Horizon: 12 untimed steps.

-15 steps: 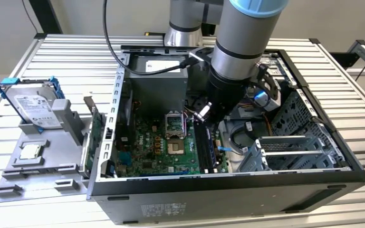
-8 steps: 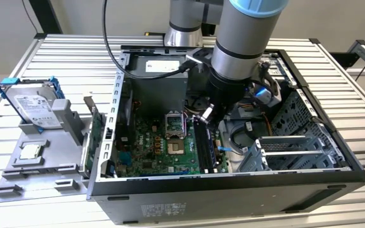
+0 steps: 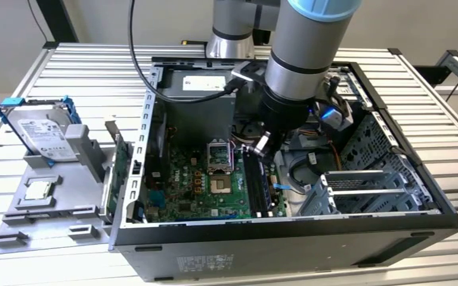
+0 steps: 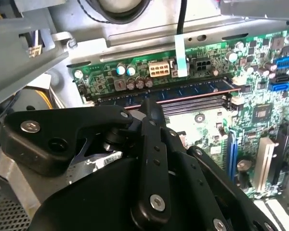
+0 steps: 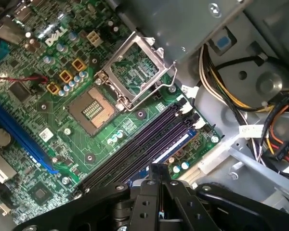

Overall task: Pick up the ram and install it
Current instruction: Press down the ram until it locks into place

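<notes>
A slatted metal table (image 3: 78,65) carries one open computer case (image 3: 293,238) and one grey tray (image 3: 46,214) (holding one hard drive (image 3: 42,134) and one processor chip (image 3: 38,189)). One arm reaches into the case. Its gripper (image 4: 151,108) has its fingers drawn together, just above the ram (image 4: 183,90), which sits lengthwise in a memory slot (image 5: 135,154) on the motherboard (image 5: 62,53).

We see a silver slatted metal table (image 3: 78,62) carrying an open black computer case (image 3: 293,244), with a grey plastic parts tray (image 3: 50,208) resting just beside that case.
</notes>
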### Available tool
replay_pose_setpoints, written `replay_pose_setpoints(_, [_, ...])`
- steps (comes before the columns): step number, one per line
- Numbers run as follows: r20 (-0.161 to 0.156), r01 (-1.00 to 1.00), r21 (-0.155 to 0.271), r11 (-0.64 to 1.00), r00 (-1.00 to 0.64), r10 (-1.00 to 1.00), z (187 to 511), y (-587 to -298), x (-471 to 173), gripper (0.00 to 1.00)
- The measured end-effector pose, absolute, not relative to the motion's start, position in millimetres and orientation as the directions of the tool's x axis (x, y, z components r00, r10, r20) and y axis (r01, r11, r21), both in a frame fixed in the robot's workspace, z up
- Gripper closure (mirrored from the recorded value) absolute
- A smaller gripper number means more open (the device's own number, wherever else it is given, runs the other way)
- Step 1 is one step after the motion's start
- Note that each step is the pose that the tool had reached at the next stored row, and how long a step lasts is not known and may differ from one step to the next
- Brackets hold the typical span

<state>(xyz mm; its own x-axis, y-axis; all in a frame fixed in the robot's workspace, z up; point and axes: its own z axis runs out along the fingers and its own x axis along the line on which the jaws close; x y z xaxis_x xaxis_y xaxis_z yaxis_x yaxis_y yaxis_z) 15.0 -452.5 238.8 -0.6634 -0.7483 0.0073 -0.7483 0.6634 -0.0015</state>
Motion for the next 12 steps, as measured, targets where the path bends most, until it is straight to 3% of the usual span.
replay_pose_setpoints(12, [0.008,-0.850,-0.002,0.527,-0.527,-0.850,238.5,-452.5,15.0,1.00])
